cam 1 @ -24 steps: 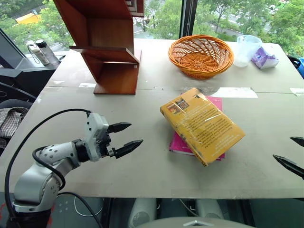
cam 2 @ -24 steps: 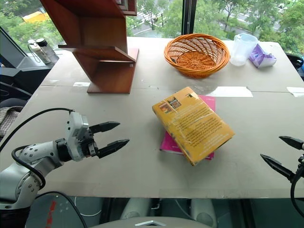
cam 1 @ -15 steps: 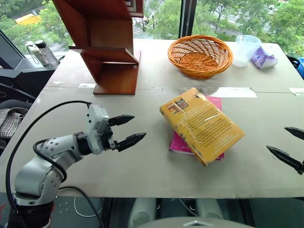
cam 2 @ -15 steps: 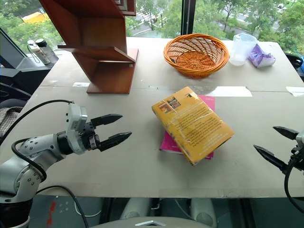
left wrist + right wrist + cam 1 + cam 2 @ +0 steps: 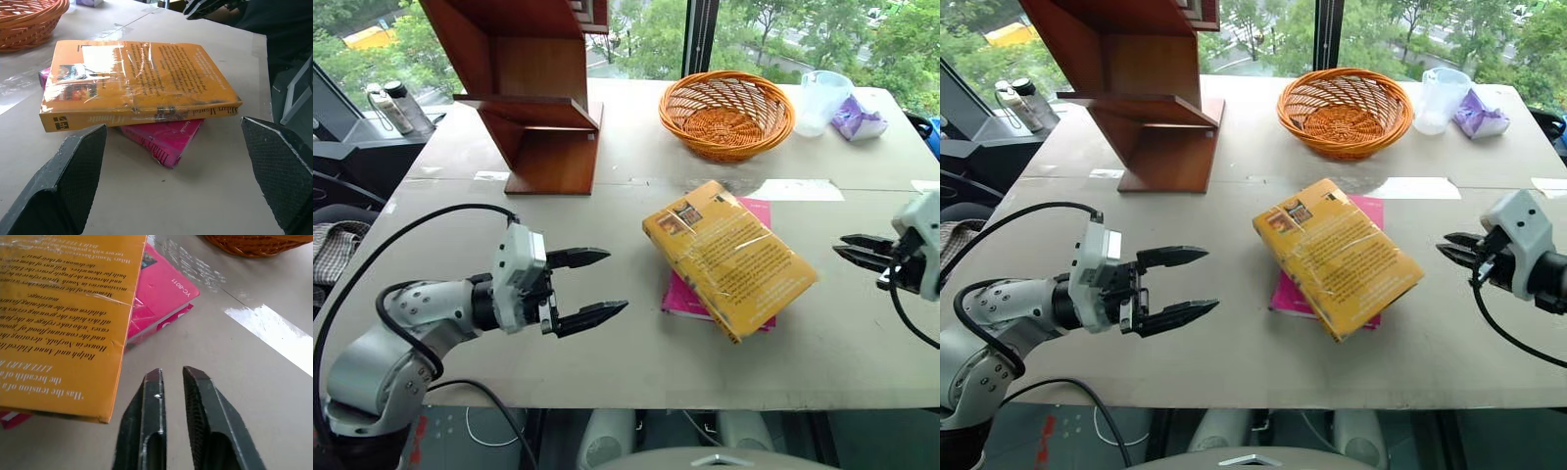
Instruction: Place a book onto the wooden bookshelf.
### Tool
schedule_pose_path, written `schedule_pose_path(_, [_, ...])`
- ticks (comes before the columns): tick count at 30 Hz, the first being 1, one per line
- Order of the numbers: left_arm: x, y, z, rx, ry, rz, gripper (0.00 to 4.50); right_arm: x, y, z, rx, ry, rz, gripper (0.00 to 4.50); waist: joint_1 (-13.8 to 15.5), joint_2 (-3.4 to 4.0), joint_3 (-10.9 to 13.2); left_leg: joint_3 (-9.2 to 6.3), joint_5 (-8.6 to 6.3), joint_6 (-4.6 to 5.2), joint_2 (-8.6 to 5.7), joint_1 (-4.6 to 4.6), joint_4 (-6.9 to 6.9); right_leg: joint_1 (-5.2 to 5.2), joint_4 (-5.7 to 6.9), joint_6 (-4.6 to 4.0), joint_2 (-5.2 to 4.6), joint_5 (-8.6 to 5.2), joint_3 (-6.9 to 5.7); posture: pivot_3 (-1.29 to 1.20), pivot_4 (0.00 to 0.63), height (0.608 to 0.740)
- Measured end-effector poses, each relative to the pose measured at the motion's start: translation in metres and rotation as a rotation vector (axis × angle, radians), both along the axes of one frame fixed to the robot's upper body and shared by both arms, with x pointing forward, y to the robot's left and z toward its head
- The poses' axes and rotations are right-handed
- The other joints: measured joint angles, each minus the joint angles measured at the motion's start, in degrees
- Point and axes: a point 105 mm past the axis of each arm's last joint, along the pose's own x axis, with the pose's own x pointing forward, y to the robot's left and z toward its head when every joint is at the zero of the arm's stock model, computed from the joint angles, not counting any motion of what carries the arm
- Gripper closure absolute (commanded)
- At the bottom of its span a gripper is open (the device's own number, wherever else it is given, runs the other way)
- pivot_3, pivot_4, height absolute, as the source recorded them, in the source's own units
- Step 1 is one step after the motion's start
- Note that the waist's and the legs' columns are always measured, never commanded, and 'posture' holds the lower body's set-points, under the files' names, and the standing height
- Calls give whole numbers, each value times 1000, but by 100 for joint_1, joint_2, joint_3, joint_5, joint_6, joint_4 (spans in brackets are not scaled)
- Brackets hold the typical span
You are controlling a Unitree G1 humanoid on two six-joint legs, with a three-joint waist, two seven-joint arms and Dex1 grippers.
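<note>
Grey table (image 5: 607, 362) made of 2 slabs meeting at a seam, set before a window onto green trees. The book (image 5: 729, 257) lies on a pink book (image 5: 683, 299) mid-table; the wooden bookshelf (image 5: 533, 88) stands at the far left, beside a wicker basket (image 5: 726, 115) and what may be a plastic jug (image 5: 823, 101). Left gripper (image 5: 592, 288) spread wide, empty; right gripper (image 5: 850, 248) closed, empty.

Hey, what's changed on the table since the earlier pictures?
The right gripper has swung in toward the book and closed its fingers, gripping nothing. The left gripper has edged closer to the book. The book, pink book, basket and wooden bookshelf stayed put.
</note>
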Motion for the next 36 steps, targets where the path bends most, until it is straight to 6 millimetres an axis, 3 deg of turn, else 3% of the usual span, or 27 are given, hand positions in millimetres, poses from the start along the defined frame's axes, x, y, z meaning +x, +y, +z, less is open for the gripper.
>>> schedule_pose_path(7, [-8, 3, -12, -14, 44, 60, 0, 18, -2, -13, -159, 48, -21, 4468, 1, 0, 1, 5, 0, 1, -6, -2, 1, 0, -5, 1, 8, 0, -4, 0, 150, 733])
schedule_pose_path(11, [-10, 4, -12, -24, 37, 96, 0, 15, 0, -22, -217, 122, -14, 4468, -6, 0, 1, 4, 0, 1, -2, 0, 0, 0, -4, 1, 2, 0, -4, 0, 150, 733])
schedule_pose_path(22, [-13, 7, -21, -19, 41, 155, 0, 16, 47, -42, -217, 150, 138, 4468, -11, 0, 1, 4, 0, 1, -3, 0, 1, -1, -3, 1, 11, 1, -5, 0, 150, 733])
schedule_pose_path(29, [-8, 12, -25, -9, 59, 225, 0, 22, 74, -33, -162, 90, 190, 4468, 10, -1, 1, 0, 0, 0, -4, -4, 0, 0, -3, 1, 12, 1, -12, 0, 150, 733])
schedule_pose_path(33, [3, 16, -27, -18, 111, 289, 0, 16, 68, -36, -139, 73, 180, 4468, 29, -2, 0, -2, 1, 0, -7, -4, 2, 3, -3, 2, 12, 1, -15, 0, 150, 733])
schedule_pose_path(36, [18, 18, -32, -59, 271, 342, 0, 0, 48, -24, 34, 18, 166, 4468, 91, -3, 0, -7, 1, 1, -7, -1, 4, 11, -1, 8, 21, 2, -19, 0, 150, 733])
